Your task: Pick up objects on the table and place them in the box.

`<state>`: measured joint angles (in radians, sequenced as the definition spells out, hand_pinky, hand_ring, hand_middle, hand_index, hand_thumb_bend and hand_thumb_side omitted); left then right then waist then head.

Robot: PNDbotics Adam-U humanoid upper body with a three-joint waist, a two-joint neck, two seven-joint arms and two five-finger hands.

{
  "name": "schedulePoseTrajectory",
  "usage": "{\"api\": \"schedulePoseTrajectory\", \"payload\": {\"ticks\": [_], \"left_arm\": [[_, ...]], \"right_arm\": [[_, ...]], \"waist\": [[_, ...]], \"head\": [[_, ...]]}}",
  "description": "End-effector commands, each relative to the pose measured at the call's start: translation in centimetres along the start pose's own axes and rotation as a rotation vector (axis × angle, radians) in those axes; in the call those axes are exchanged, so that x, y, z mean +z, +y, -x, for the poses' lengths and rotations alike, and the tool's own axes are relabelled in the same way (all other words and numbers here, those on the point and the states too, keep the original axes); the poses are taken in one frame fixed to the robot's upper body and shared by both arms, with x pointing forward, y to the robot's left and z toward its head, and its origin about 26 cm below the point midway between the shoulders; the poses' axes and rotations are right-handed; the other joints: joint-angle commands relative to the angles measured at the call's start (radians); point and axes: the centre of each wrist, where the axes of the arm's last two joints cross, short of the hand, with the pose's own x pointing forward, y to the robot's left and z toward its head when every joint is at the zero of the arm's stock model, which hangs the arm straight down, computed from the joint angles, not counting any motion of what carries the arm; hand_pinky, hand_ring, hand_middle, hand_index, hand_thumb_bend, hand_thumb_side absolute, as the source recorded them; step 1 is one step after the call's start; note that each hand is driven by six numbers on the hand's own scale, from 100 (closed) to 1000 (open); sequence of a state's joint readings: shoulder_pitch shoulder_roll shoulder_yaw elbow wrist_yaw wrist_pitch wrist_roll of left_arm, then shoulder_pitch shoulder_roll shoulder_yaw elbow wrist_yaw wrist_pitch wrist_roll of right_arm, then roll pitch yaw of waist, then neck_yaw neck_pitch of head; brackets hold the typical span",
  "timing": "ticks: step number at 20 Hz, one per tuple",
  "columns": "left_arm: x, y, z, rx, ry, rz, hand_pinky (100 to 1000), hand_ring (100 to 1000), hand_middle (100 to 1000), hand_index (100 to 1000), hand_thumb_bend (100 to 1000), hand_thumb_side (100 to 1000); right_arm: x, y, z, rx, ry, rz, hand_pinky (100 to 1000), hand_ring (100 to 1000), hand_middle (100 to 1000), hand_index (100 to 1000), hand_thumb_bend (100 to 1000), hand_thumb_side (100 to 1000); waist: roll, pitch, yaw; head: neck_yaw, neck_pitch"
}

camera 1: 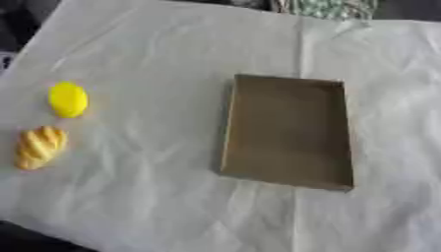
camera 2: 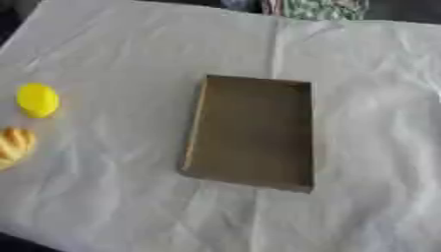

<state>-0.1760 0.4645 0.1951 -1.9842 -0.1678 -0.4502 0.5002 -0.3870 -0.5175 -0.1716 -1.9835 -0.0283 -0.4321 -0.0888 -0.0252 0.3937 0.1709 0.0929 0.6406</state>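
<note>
My hands: neither my left nor my right shows in either eye view, so I cannot tell whether they are open or closed, and I cannot place the things relative to them.
Box [camera 1: 289, 132]: a shallow brown cardboard box, open at the top, lying flat a little right of the middle of the desk; its long sides run away from me and its inside looks bare.
Yellow oval thing [camera 1: 68, 99]: bright yellow and smooth, lying on the cloth at my left, well apart from the box.
Ribbed yellow-orange thing [camera 1: 39, 146]: shaped like a small loaf with pale stripes across it, lying just nearer to me than the yellow oval, close beside it with a narrow gap of cloth between them; in the right eye view it is cut by the left edge.
Desk [camera 2: 103, 197]: covered with a pale, creased white cloth that has soft folds running across it; both yellow things and the box rest on this cloth.
Room: beyond the far edge of the desk it is dark, with a patch of green-and-white patterned stuff [camera 1: 331, 7] at the top.
</note>
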Motion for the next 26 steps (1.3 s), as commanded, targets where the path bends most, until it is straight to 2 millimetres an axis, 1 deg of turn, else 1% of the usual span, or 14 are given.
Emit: {"api": "schedulePoseTrajectory", "payload": {"ticks": [1, 5, 7, 11, 15, 17, 18, 20, 21, 22, 26], "left_arm": [[-0.6, 0.3, -0.3, -0.011, -0.023, 0.005, 856, 687, 588, 803, 305, 390], [-0.5, 0.4, -0.3, -0.024, -0.017, 0.021, 855, 687, 587, 804, 300, 397], [-0.3, 0.6, -0.3, -0.055, 0.004, 0.055, 853, 685, 583, 804, 270, 420], [0.3, 1.2, -0.3, -0.193, 0.077, 0.207, 847, 689, 586, 816, 284, 447], [1.6, 2.7, -0.2, -0.381, 0.156, 0.431, 851, 715, 611, 833, 311, 483], [2.7, 3.7, -0.3, -0.485, 0.226, 0.561, 867, 750, 652, 856, 354, 516], [3.3, 4.2, -0.3, -0.535, 0.267, 0.623, 883, 779, 691, 883, 381, 546], [4.2, 5.0, -0.4, -0.623, 0.371, 0.73, 905, 809, 729, 894, 416, 555], [4.6, 5.3, -0.4, -0.656, 0.427, 0.764, 909, 813, 733, 894, 427, 551], [4.8, 5.6, -0.5, -0.684, 0.482, 0.782, 914, 817, 729, 890, 461, 532], [5.0, 6.3, -0.5, -0.763, 0.644, 0.795, 927, 823, 718, 884, 516, 505]], "right_arm": [[-0.6, -0.4, -0.5, 0.008, -0.03, -0.007, 893, 824, 716, 850, 100, 567], [-0.6, -0.4, -0.5, 0.009, -0.028, -0.01, 894, 825, 716, 850, 100, 567], [-0.5, -0.4, -0.5, 0.01, -0.026, -0.012, 894, 825, 715, 850, 100, 566], [-0.5, -0.4, -0.5, 0.015, -0.017, -0.022, 894, 825, 715, 850, 100, 566], [-0.5, -0.6, -0.5, 0.022, -0.021, -0.028, 894, 825, 715, 850, 100, 565], [-0.5, -0.6, -0.5, 0.027, -0.021, -0.034, 894, 826, 715, 850, 100, 565], [-0.5, -0.7, -0.5, 0.029, -0.02, -0.037, 894, 826, 715, 850, 100, 565], [-0.5, -0.7, -0.5, 0.031, -0.018, -0.042, 894, 826, 715, 850, 100, 565], [-0.5, -0.7, -0.5, 0.032, -0.017, -0.044, 895, 826, 715, 850, 100, 565], [-0.5, -0.7, -0.5, 0.033, -0.015, -0.047, 895, 826, 715, 850, 100, 565], [-0.4, -0.7, -0.5, 0.034, -0.011, -0.051, 895, 827, 714, 849, 100, 564]], "waist": [[0.002, -0.016, 0.001], [0.004, -0.016, 0.0], [0.006, -0.015, 0.0], [0.011, -0.014, -0.001], [0.018, -0.014, 0.0], [0.023, -0.013, 0.002], [0.025, -0.014, 0.003], [0.031, -0.014, 0.005], [0.033, -0.014, 0.006], [0.035, -0.015, 0.007], [0.038, -0.016, 0.006]], "head": [[0.003, 0.0], [-0.001, 0.002], [-0.007, 0.004], [-0.009, 0.007], [-0.016, 0.011], [-0.019, 0.012], [-0.021, 0.013], [-0.024, 0.016], [-0.026, 0.018], [-0.027, 0.019], [-0.027, 0.02]]}}
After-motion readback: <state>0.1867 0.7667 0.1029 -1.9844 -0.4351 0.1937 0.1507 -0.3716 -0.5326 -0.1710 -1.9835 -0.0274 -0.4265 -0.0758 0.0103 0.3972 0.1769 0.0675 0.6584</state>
